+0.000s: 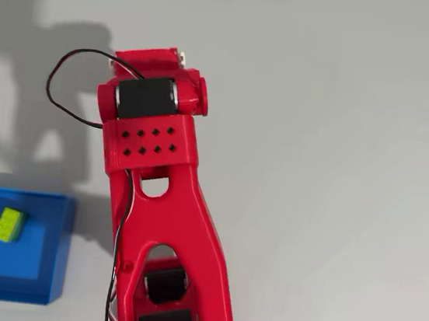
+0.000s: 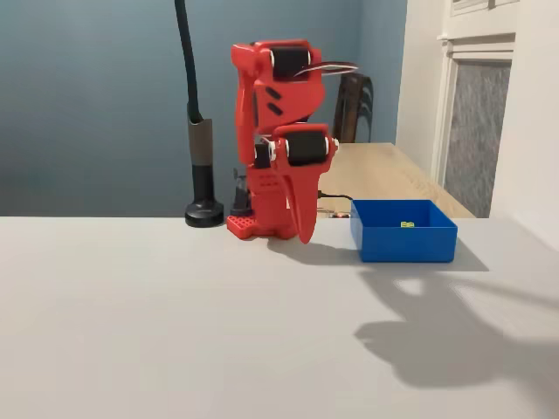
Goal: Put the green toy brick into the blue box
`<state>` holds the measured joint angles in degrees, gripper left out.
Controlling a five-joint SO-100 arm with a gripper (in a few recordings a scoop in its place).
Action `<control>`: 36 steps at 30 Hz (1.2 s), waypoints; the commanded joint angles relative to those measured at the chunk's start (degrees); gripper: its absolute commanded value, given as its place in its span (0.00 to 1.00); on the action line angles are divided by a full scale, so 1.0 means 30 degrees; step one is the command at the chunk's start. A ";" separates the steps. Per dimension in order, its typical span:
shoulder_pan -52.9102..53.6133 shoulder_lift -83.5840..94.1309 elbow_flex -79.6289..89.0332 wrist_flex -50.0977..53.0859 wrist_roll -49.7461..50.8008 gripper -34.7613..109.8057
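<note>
Brick [image 1: 8, 224] lay inside the box [image 1: 35, 283], lower left of overhead view, slightly skewed. Gripper [image 2: 305, 231] hung folded, fingers together, empty, just left of box in fixed view.

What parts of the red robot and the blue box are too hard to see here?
- Overhead view: the arm covers its own gripper, so the jaws are hidden.
- Fixed view: the gripper points down, side-on; open or shut cannot be told.
- Fixed view: the green toy brick is a tiny speck; its studs are too small.
- Overhead view: the blue box is cut off by the left edge.
</note>
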<state>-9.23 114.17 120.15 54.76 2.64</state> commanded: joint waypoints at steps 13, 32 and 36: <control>0.1934 1.2861 1.0342 -0.2988 -0.1406 0.24; 0.2842 2.2793 1.8574 -0.3076 -0.0996 0.24; 0.3018 2.3789 1.9541 -0.3135 -0.1055 0.24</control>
<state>-0.62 182.90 178.15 46.05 -0.18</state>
